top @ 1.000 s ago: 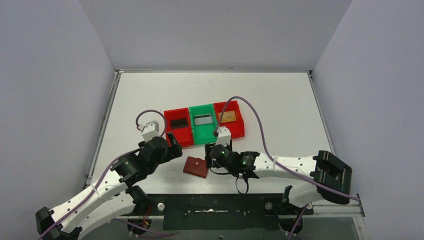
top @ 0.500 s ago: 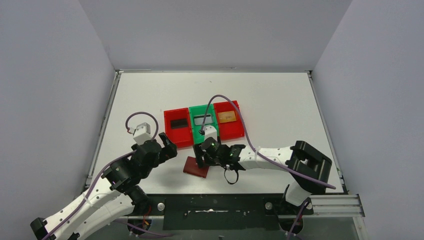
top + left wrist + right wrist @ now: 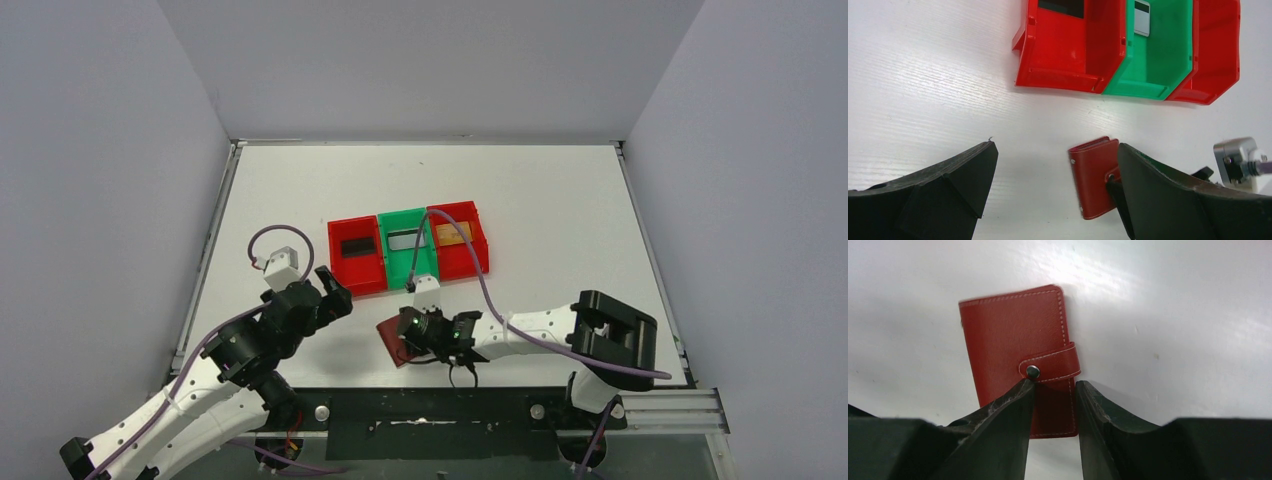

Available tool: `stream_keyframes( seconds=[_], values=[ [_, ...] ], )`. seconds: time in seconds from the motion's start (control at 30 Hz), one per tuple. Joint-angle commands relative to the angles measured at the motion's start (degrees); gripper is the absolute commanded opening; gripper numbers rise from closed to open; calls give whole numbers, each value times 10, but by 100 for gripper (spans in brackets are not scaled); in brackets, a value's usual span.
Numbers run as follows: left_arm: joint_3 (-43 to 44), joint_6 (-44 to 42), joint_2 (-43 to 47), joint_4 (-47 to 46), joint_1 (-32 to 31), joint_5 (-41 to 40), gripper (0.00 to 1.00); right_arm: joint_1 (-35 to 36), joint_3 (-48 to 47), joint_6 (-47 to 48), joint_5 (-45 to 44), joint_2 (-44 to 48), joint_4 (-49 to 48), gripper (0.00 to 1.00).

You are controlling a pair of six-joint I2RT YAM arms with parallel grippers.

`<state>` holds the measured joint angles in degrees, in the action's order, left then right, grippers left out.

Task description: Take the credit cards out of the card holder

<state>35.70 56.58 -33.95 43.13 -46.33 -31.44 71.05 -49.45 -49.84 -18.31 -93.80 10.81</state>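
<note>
The right gripper (image 3: 1053, 390) is hovering over the closed holder (image 3: 1018, 340). Its jaws are standing a narrow gap apart just below the snap tab (image 3: 1050, 367), and I cannot tell whether they are pinching anything. This position probably serves to undo the snap. The left gripper (image 3: 1055, 150) is hanging wide open just left of the holder, likely to steady it. Three cards (image 3: 405, 240) are lying in the bins (image 3: 357, 280) beyond both grippers.

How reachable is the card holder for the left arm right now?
Probably yes: only bare table lies between the open left pincer and the card holder, though the right pincer crowds its other edge.
</note>
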Motion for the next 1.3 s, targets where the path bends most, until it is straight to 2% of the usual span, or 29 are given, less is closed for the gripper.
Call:
stream_keyframes(
  seconds=[0.0,0.13,0.37,0.6,0.77,0.97,1.1,1.27],
  values=[
    [6,3,-3,-20,4,-6,92,53,44,-105,-61,42,63,36],
    [9,-2,-8,-23,4,-4,92,70,27,-106,-98,64,83,43],
    [6,-1,-7,-21,4,1,92,51,-11,-71,-156,81,121,55],
    [0,-3,-18,-40,4,11,92,29,26,-27,-66,98,25,58],
    [-5,-2,-37,-49,4,23,92,30,21,8,-10,67,-17,59],
    [-27,6,-41,-66,4,45,91,31,-8,-18,-21,11,33,51],
    [-44,8,-45,-81,4,68,88,30,-10,-58,-52,-5,77,35],
    [-79,12,-52,-129,4,116,84,25,14,-81,-52,23,47,17]
  ],
)
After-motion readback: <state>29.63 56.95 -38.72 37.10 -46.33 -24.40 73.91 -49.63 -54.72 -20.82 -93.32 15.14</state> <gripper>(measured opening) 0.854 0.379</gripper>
